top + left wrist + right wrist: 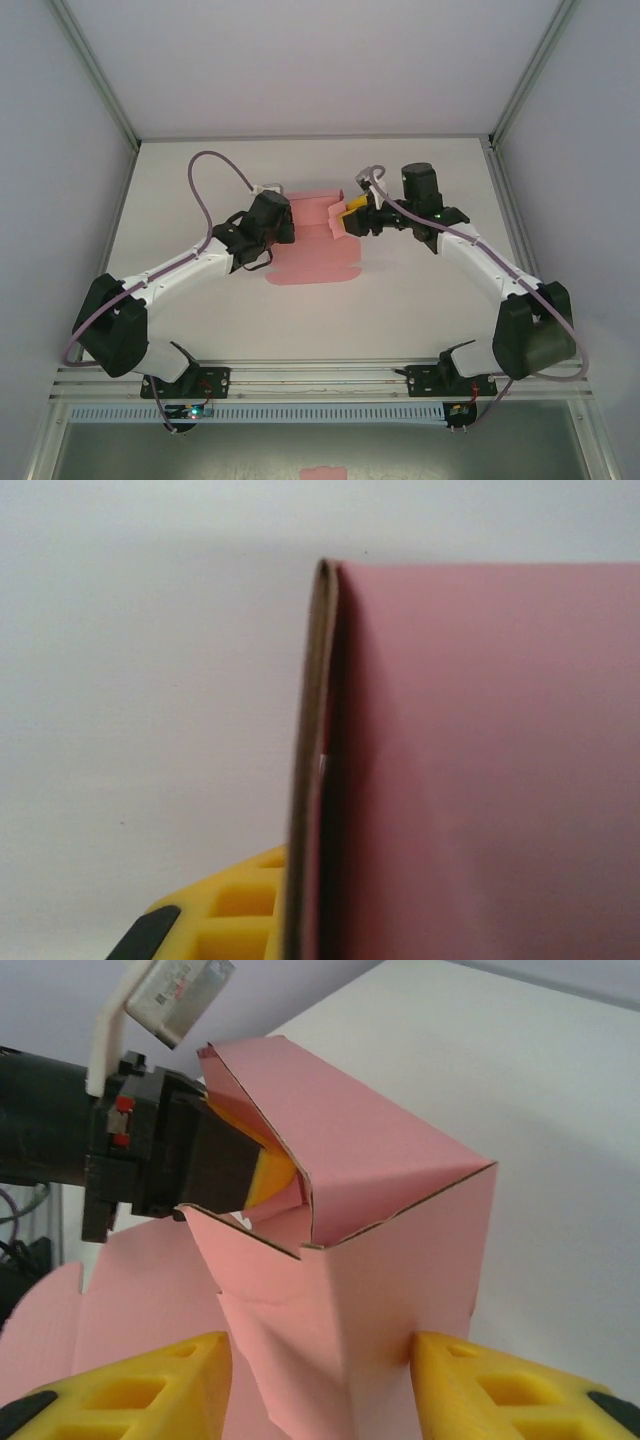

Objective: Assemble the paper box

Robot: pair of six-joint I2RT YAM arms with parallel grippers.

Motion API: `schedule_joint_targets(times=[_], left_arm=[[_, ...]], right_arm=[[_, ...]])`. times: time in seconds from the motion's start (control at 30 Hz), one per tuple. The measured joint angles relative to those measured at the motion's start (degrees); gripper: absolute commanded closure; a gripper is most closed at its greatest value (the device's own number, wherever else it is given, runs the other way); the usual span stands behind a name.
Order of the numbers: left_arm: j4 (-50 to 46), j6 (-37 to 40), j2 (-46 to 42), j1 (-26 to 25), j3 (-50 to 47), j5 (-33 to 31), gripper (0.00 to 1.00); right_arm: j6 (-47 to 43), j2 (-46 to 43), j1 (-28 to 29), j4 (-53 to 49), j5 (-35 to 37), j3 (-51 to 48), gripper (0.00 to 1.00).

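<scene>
The paper box [315, 262] is pink card, half folded at the table's middle: its flat part lies towards me and raised walls stand at the back. My left gripper [285, 222] comes in from the left and is shut on a raised wall. In the left wrist view that wall [480, 760] stands edge-on against one yellow finger [235, 910], and the other finger is hidden behind it. My right gripper [320, 1380] is open at a buckled corner panel [330, 1310], with its yellow fingers wide apart. A folded flap [380, 1160] covers the left gripper's fingertip.
The white table [420, 290] is walled by grey panels with metal posts at the back corners. A small pink patch [323, 472] lies below the front rail. Purple cables [205, 190] loop over both arms.
</scene>
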Motion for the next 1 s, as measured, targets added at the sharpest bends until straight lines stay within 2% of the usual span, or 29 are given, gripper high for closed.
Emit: schedule_joint_targets(times=[0.13,0.27,0.3,0.4,0.47,0.67,0.8,1.0], left_arm=[[-0.74,-0.02,0.00,0.50,0.00,-0.46,1.00],[-0.98,-0.04,0.00,0.70,0.00,-0.85,1.00],[-0.98,-0.04,0.00,0.70,0.00,-0.85,1.00],[-0.96,-0.07,0.00,0.70,0.00,-0.79,1.00],[-1.03,-0.04,0.00,0.70,0.00,-0.68,1.00],[-1.70,-0.22,0.00,0.68,0.00,-0.37,1.00],[-0.55,-1.20,0.00,0.63,0.00,-0.20,1.00],[1.68,-2.93,0.00,0.61,0.02,-0.02,1.00]], right_arm=[[-0.28,0.68,3.32,-0.61,8.61,1.31,0.67],[-0.15,0.79,7.74,-1.36,22.51,2.51,0.68],[0.04,0.96,8.94,-1.38,26.18,2.80,0.64],[0.68,2.23,11.15,-1.29,33.75,3.37,0.65],[1.11,3.43,11.87,-0.98,36.83,3.41,0.71],[2.62,5.25,14.14,1.05,45.97,3.54,1.00],[3.32,6.19,16.87,0.74,55.54,5.33,1.00],[4.61,11.15,21.11,-0.87,73.94,10.25,1.00]])
